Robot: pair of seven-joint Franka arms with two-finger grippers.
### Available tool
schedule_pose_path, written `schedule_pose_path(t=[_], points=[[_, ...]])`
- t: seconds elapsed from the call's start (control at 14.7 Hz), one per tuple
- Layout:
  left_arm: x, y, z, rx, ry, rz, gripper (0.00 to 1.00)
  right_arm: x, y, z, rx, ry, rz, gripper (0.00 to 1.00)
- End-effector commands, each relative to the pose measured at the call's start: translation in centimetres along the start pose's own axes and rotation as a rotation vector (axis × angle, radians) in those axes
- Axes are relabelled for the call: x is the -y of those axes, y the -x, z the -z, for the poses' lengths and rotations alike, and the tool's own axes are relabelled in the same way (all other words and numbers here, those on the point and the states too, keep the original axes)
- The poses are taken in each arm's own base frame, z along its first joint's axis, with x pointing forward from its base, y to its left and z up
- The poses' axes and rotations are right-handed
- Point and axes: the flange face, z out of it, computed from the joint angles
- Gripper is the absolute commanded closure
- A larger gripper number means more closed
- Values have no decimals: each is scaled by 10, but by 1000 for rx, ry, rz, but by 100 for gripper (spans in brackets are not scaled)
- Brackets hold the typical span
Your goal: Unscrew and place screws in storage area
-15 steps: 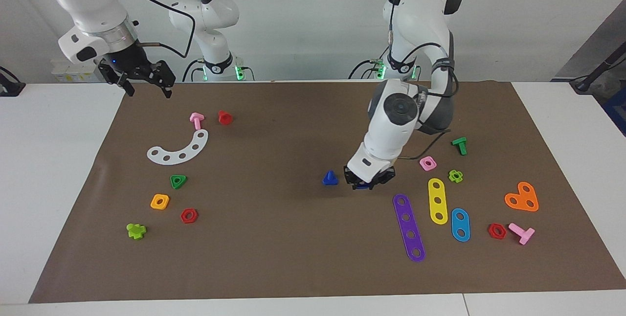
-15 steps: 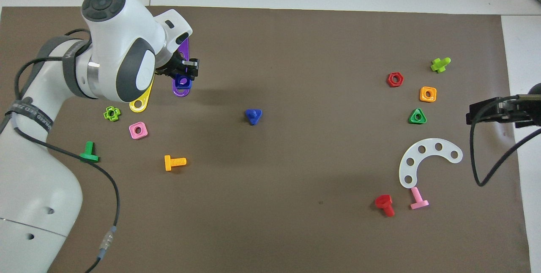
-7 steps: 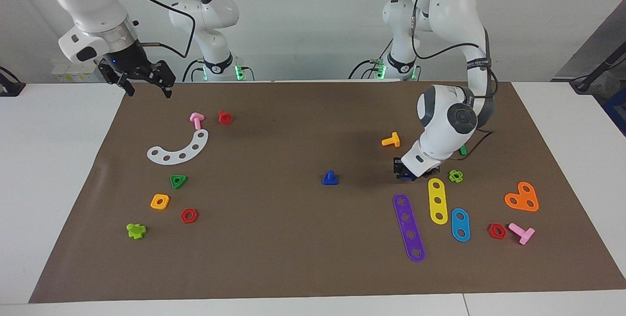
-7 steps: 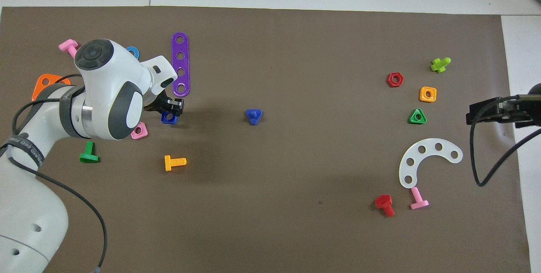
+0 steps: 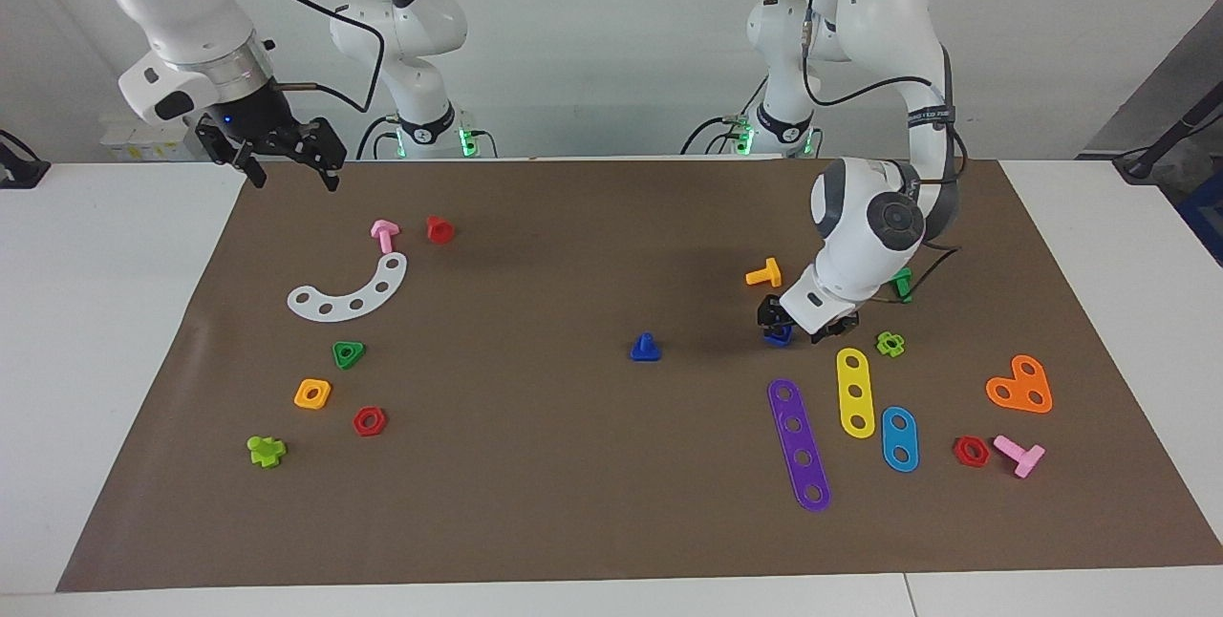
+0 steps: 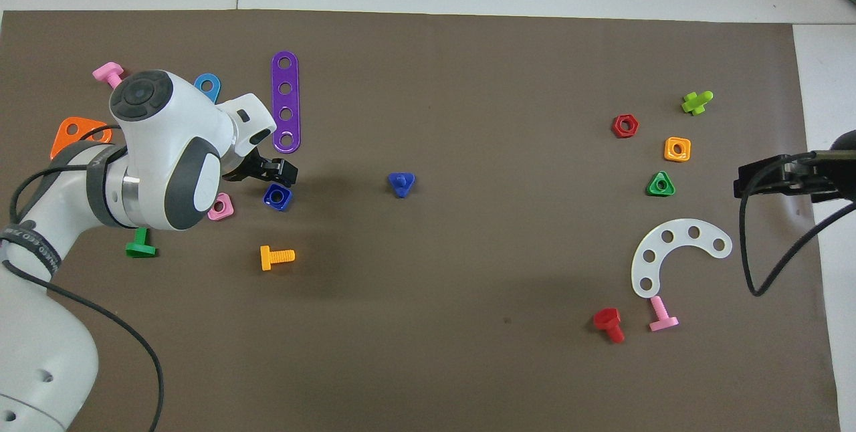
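The dark-blue screw stands on its triangular head, shaft up, alone near the middle of the brown mat; it also shows in the overhead view. My left gripper is low over the mat toward the left arm's end and is open. A blue square nut lies on the mat just by its fingers, seen free in the overhead view. My right gripper hangs open and empty over the mat's edge at the right arm's end, and the arm waits.
Around the left gripper lie an orange bolt, green bolt, green cross nut, and yellow, purple and blue strips. At the right arm's end lie a white arc, pink bolt and red bolt.
My left gripper carried the blue square nut from beside the purple strip toward the robots, set it on the mat and opened. The screw and the right arm have not moved.
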Motion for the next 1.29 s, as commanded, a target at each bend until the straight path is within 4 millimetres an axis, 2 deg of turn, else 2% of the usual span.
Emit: schedule_pose_path(t=[0.0,0.14,0.27,0.41,0.48,0.61,0.68,0.75,0.81,0.95,1.15,1.22], points=[[37,2,38,-55,14,40,0,2,2,-6,-40,-9,33,0],[75,10,65,-82,13,58,0,40,0,-15,-36,-5,83,0],[121,20,83,-96,11,41,0,68,-8,-23,-59,-3,123,0],[162,37,101,-99,12,28,0,114,-22,-40,-69,0,72,0],[176,46,111,-97,12,42,0,148,-29,-46,-93,-8,43,0],[186,60,134,-68,-45,32,0,212,-46,-71,-119,-22,-16,0],[189,65,152,-56,-75,25,0,244,-54,-93,-126,-25,-36,0],[188,68,169,-35,-76,30,0,285,-56,-119,-141,-28,-42,0],[185,71,191,-24,-73,31,0,317,-55,-141,-153,-30,-46,0],[180,82,226,-4,-68,48,0,359,-56,-170,-186,-51,-60,0],[167,105,256,21,-115,83,0,430,-44,-231,-207,-59,-40,0],[161,109,261,35,-133,95,0,437,-41,-239,-205,-58,-38,0]])
